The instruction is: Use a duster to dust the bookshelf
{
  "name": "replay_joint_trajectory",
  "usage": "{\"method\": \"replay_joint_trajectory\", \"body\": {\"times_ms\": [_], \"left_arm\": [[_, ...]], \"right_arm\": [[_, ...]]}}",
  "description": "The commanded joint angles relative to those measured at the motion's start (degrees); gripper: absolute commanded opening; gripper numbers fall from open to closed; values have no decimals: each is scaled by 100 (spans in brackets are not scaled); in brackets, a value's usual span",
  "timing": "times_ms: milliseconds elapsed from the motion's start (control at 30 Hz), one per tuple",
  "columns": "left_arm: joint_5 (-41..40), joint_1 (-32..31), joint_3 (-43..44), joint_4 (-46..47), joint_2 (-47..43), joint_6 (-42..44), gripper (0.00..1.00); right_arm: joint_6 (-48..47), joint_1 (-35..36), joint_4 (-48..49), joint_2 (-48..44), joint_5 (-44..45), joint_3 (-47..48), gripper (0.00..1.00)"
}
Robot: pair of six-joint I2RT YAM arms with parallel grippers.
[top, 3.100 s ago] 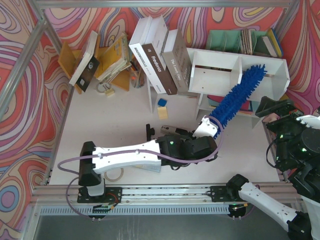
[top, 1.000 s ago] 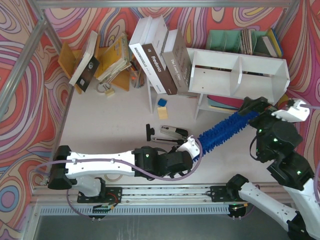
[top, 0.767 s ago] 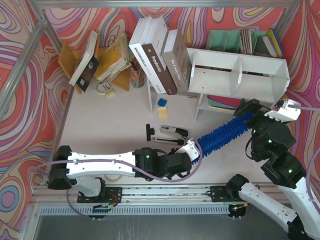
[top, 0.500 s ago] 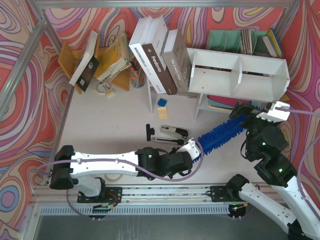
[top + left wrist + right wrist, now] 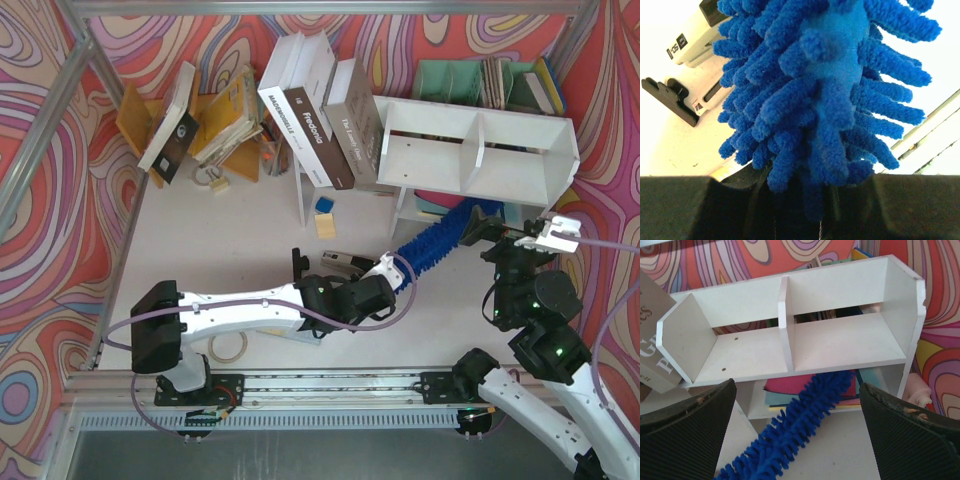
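Note:
The white bookshelf [image 5: 480,150] stands at the back right, and the right wrist view faces its two upper compartments [image 5: 805,340]. My left gripper [image 5: 392,268] is shut on the duster's base, and the handle is hidden. The fluffy blue duster [image 5: 435,240] slants up and right from it. Its tip [image 5: 842,380] reaches the lower level, over stacked coloured sheets. In the left wrist view the duster head [image 5: 820,85] fills the frame above my left gripper [image 5: 815,200]. My right gripper [image 5: 500,232] hovers open just right of the duster's tip, its wide-apart fingers [image 5: 685,435] holding nothing.
A white stapler [image 5: 335,262] and a black clip [image 5: 297,265] lie by the left arm. A tape roll [image 5: 228,347] sits near its base. Leaning books [image 5: 315,110], an orange rack [image 5: 215,120] and a teal organizer [image 5: 470,80] line the back. Coloured folders [image 5: 790,387] lie under the shelf.
The left arm swung the duster down and left, so its tip now reaches the shelf's lower level. The right gripper drifted left with it and stayed open.

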Motion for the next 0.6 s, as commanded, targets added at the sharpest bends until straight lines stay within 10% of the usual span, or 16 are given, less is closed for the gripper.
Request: {"method": "replay_joint_trajectory", "body": {"times_ms": [0, 567], "left_arm": [[-245, 62, 124, 611, -5, -154, 0], [-1723, 220, -985, 1048, -750, -1848, 0]], "right_arm": [[-39, 4, 250, -32, -230, -98, 99], [-69, 2, 277, -30, -163, -151, 99]]}}
